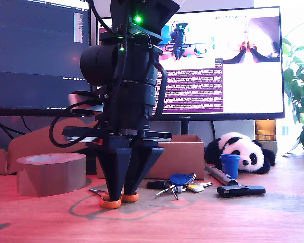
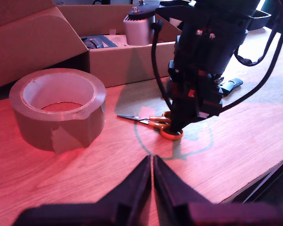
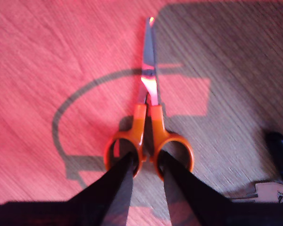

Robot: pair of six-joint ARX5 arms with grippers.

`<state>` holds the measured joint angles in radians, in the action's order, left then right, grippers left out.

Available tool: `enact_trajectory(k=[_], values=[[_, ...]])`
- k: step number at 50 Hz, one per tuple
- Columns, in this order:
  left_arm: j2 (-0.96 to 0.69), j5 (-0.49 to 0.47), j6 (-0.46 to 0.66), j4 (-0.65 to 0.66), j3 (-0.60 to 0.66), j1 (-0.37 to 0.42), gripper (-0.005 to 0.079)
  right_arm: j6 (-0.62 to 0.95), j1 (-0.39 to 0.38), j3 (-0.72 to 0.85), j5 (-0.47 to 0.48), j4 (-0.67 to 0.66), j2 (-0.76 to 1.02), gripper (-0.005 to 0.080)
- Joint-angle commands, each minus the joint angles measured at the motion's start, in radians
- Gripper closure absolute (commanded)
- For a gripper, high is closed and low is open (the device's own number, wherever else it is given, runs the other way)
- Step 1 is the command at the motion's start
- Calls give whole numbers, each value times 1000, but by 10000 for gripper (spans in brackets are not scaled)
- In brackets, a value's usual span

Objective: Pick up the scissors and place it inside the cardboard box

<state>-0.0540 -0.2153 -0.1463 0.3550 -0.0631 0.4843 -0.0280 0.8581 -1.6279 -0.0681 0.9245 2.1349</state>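
The scissors lie flat on the wooden table, orange ring handles toward my second gripper. Its two dark fingers reach into the rings and pinch the inner sides where the handles meet. In the exterior view this gripper points straight down onto the orange rings, at the middle front. The first wrist view shows the scissors beside the tape roll, under the second arm. My first gripper hovers over the table, shut and holding nothing. The cardboard box stands open behind the scissors.
A roll of brown packing tape sits at the exterior view's left. Keys with a blue fob, a blue cup, a black stick and a toy panda lie at the right. Monitors stand behind.
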Motion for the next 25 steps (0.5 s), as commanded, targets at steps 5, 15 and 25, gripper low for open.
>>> enact_trajectory(k=[5,15,25], values=[[-5,0,9,-5,16,3,765,-2,4,9,-3,-8,49,615],[-5,0,9,-5,16,3,765,-1,6,9,-3,-14,76,585],[-5,0,9,-5,16,3,765,-1,11,9,-3,-4,98,532]])
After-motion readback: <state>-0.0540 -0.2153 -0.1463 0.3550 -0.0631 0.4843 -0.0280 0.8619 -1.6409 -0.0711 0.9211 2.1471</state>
